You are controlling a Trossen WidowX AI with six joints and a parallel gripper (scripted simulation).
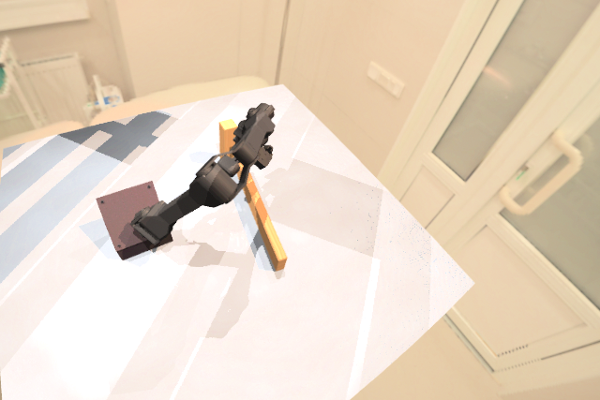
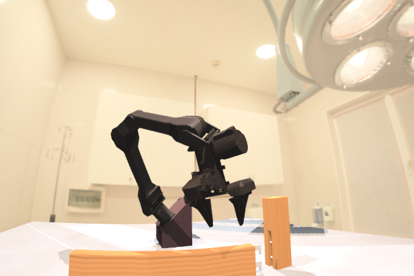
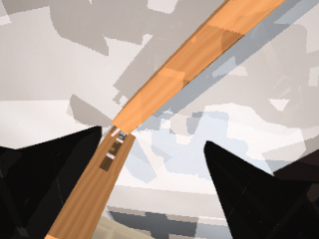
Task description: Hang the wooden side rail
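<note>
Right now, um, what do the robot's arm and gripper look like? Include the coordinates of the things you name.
The arm [image 1: 213, 187] [image 2: 133, 162] is matte black, with chunky angular links and rounded, drum-like joint housings. The gripper [image 2: 225, 225] [image 3: 155, 138] is black too, with two wedge-shaped fingers tapering to narrow tips. I can't make out any lettering on either.

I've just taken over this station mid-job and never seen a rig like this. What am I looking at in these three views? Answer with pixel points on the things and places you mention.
The machine is one black jointed arm [image 1: 213, 187] [image 2: 160, 124], ending in a two-fingered hand [image 2: 226, 225] [image 3: 155, 138]. The top view looks down on the table [image 1: 300, 328] [image 2: 110, 233]. The exterior view looks across it from low down. The wrist view looks out between the hand's fingers.

The long wooden rail [image 1: 266, 229] [image 2: 160, 262] [image 3: 186, 65] lies on the table. Near its one end stands a wooden post [image 1: 226, 131] [image 2: 279, 226] [image 3: 87, 199] with pins in a slot; pale hooks [image 2: 258, 259] stick out from the rail toward it. The hand is open above the table, holding nothing.
</note>
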